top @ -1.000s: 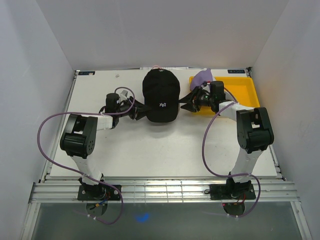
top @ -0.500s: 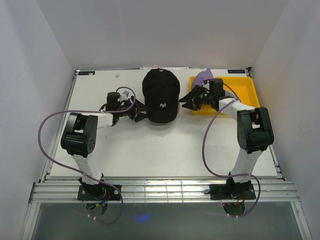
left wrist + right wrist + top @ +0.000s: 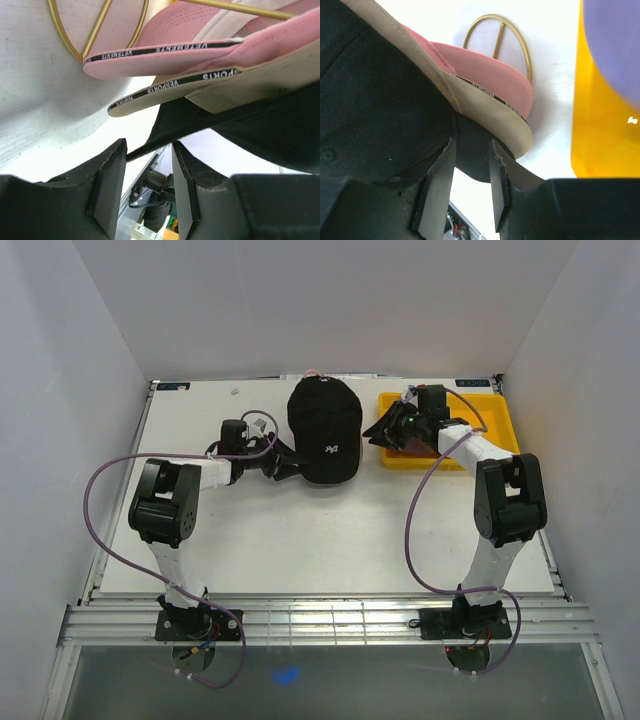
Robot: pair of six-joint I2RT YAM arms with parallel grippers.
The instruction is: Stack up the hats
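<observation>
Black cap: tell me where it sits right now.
In the top view the black cap sits at the far middle of the table, between the left claw and the right claw, just left of the yellow tray.

A white table [image 3: 300, 550] stands enclosed by plain white walls [image 3: 330, 310], with metal rails [image 3: 330, 622] along its near edge.

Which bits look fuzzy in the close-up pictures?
Right wrist view: the purple hat is a soft blur, likely too near the lens. Left wrist view: the pink hat shows sharp brim lettering. Top view: nothing fuzzy, even light.
</observation>
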